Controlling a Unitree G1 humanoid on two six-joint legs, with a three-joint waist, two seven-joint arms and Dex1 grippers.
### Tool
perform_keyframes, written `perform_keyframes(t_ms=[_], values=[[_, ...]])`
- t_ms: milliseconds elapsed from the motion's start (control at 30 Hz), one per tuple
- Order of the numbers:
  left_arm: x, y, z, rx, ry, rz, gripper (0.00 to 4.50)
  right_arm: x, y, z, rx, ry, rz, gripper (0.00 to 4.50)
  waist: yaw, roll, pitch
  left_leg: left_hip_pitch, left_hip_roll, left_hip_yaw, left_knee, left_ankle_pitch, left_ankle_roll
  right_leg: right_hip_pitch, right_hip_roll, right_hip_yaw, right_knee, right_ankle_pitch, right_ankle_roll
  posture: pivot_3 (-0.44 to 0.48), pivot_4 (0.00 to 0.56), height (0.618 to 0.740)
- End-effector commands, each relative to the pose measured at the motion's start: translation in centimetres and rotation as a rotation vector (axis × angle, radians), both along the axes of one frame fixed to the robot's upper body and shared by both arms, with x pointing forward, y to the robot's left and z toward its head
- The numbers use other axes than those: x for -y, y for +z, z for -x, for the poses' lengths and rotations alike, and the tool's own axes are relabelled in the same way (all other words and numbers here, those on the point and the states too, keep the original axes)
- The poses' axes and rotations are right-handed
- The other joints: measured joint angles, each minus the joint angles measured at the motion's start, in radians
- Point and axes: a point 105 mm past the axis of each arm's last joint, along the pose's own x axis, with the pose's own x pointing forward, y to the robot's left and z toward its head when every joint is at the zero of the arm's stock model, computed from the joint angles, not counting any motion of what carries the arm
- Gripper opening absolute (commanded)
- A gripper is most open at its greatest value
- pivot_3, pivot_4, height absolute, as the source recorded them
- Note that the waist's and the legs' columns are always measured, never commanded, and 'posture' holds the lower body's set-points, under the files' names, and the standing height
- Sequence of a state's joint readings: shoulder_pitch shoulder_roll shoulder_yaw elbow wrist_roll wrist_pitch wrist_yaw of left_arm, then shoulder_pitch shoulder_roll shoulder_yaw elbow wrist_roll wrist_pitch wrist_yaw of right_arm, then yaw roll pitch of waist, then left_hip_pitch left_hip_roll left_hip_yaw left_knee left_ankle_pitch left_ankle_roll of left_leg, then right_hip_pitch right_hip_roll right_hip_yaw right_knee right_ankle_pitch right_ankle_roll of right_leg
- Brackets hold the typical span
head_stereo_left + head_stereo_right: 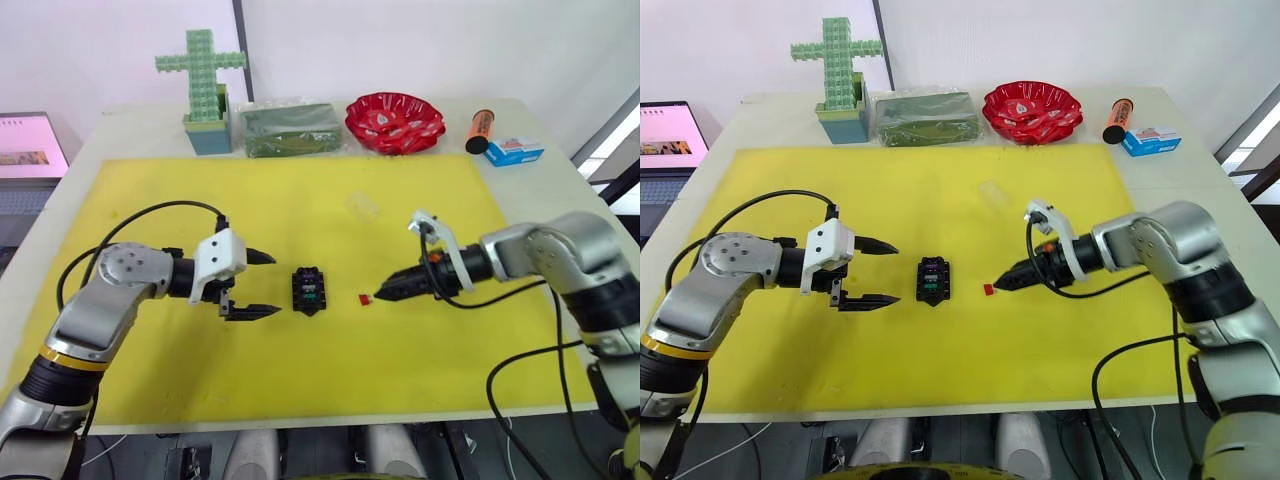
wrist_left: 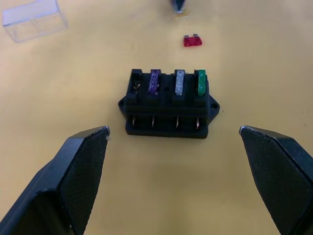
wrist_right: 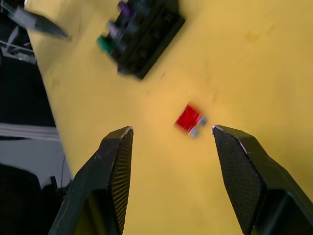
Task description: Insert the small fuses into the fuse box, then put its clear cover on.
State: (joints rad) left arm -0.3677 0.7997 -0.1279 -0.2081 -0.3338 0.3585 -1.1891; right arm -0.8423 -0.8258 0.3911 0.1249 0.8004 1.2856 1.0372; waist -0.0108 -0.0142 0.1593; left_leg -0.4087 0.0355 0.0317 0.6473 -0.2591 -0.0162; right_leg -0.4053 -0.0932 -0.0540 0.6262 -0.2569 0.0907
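Observation:
The black fuse box sits mid-mat and holds purple, grey and green fuses; one end slot is empty. A red fuse lies flat on the mat just to the box's right. My right gripper is open, its fingertips low over the mat just to the right of the red fuse without touching it. My left gripper is open just left of the fuse box, nothing between its fingers. The clear cover rests on the mat farther back, right of centre.
The yellow mat covers most of the white table. Along the back stand a green cross-shaped block tower, a wrapped green packet, a red bowl, an orange cylinder and a blue-white box. A laptop is at far left.

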Motion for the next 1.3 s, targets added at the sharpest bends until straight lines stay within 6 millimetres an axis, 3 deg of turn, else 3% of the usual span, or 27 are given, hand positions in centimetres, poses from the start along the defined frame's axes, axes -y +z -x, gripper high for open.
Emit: perform_keyframes(t_ms=[33, 600, 867, 1100, 1267, 1300], values=[[0.0, 0.9, 0.0, 0.047, -0.006, 0.002, 4.5, -0.6, 0.6, -0.3, 0.002, 0.071, -0.011, 2.76, 0.002, 0.0, 0.0, 0.0, 0.0, 0.0, 0.0, 0.0, 0.0, 0.0, 0.0, 0.0, 0.0, 0.0, 0.0, 0.0, 0.15, 0.74], [0.0, 1.1, 0.3, 0.051, 0.008, 0.002, 4.5, -0.7, -1.8, -1.9, -0.033, 0.14, 0.057, 2.76, 0.001, 0.0, 0.0, 0.0, 0.0, 0.001, 0.001, 0.0, 0.0, 0.0, 0.0, 0.0, 0.002, 0.0, 0.0, 0.0, 0.15, 0.74], [-0.1, 1.1, 0.3, 0.055, 0.012, -0.001, 4.5, -0.7, -2.4, -0.3, -0.139, 0.204, 0.041, 2.76, 0.002, 0.0, 0.0, 0.0, 0.0, 0.001, 0.001, 0.0, 0.0, 0.0, 0.0, 0.0, 0.002, 0.0, 0.0, 0.0, 0.15, 0.74], [-0.2, 1.1, 0.3, 0.056, 0.013, -0.004, 4.5, -1.1, -2.7, 0.0, -0.154, 0.208, 0.033, 2.76, 0.002, 0.0, 0.0, 0.0, 0.0, 0.001, 0.001, 0.0, 0.0, 0.0, 0.0, 0.0, 0.002, 0.0, 0.0, 0.0, 0.15, 0.74], [-0.2, 1.0, 0.3, 0.057, 0.01, -0.012, 4.5, -1.0, -2.8, -1.0, -0.165, 0.153, 0.019, 1.52, 0.0, 0.0, 0.0, 0.0, 0.0, 0.001, 0.001, 0.0, 0.0, 0.0, 0.0, 0.0, 0.002, 0.0, 0.0, 0.0, 0.15, 0.74], [-0.2, 1.0, 0.4, 0.058, 0.009, -0.013, 4.5, -0.9, -3.0, -1.0, -0.168, 0.146, 0.027, 1.52, 0.0, 0.0, 0.0, 0.0, 0.0, 0.001, 0.001, 0.0, 0.0, 0.0, 0.0, 0.0, 0.002, 0.0, 0.0, 0.0, 0.15, 0.74]])
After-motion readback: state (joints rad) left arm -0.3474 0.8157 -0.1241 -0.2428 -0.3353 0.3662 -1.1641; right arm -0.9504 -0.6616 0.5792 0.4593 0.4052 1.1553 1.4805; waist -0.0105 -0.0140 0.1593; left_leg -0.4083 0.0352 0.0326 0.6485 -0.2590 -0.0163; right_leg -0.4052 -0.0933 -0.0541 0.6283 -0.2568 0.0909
